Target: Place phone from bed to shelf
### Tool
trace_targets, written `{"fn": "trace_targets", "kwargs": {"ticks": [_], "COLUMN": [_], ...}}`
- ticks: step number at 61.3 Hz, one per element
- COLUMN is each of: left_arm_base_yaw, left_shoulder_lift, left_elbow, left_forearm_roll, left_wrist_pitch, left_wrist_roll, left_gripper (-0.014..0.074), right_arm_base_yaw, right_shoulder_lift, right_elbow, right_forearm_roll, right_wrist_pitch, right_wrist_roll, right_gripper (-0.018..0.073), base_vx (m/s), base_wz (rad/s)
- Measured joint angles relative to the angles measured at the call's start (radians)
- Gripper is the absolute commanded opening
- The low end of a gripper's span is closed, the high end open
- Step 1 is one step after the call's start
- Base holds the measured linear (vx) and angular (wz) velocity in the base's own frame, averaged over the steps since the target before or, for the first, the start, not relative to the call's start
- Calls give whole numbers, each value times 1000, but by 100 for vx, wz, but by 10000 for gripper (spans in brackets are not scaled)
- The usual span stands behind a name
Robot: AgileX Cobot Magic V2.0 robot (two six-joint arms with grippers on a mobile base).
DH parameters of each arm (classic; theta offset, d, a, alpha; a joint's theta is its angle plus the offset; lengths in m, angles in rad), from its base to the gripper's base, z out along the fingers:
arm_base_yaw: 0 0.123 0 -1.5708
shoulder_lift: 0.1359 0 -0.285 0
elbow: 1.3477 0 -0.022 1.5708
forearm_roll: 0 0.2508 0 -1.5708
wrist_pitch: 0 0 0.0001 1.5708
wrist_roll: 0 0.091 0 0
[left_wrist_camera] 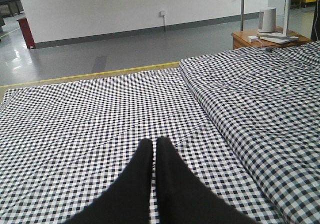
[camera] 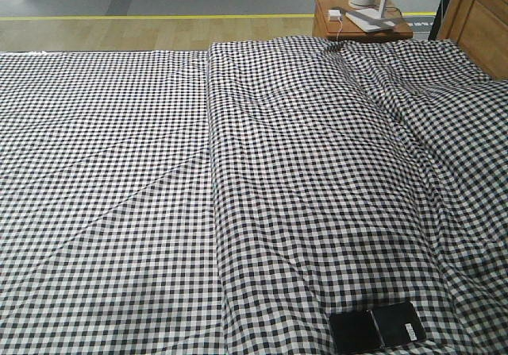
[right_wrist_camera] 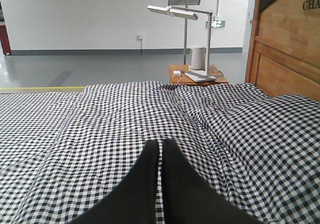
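The phone (camera: 377, 327), a flat glossy black slab with a middle seam and a small white sticker, lies on the bed (camera: 159, 172) near the front edge at the lower right of the front view. The bed is covered in black-and-white check fabric with creases. Neither wrist view shows the phone. My left gripper (left_wrist_camera: 154, 142) hovers over the bed with its black fingers pressed together and nothing between them. In the same way, my right gripper (right_wrist_camera: 160, 143) is shut and empty above the checked fabric. The shelf is out of view.
A reddish-brown nightstand (camera: 361, 21) stands beyond the bed's far right, carrying a white lamp base (right_wrist_camera: 200, 76), a white cylinder (right_wrist_camera: 197, 57) and a small white charger (camera: 335, 13). A wooden headboard (right_wrist_camera: 285, 43) rises at the right. A raised fold (camera: 213, 172) runs down the bedcover.
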State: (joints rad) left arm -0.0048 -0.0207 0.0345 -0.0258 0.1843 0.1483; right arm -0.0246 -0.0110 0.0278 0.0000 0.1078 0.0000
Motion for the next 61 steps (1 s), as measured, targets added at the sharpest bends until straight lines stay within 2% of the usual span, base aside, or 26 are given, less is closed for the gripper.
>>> {"fn": "trace_targets", "kwargs": {"ticks": [61], "left_arm_base_yaw": [0], "left_shoulder_lift": [0], "left_elbow": [0], "left_forearm_roll": [0], "left_wrist_pitch": [0], "left_wrist_roll": [0], "left_gripper": [1], "right_arm_base_yaw": [0], "right_shoulder_lift": [0], "right_elbow": [0], "right_forearm_roll": [0], "right_wrist_pitch": [0], "right_wrist_roll": [0], "right_gripper": [-5], "base_vx": [0], "base_wz": [0]}}
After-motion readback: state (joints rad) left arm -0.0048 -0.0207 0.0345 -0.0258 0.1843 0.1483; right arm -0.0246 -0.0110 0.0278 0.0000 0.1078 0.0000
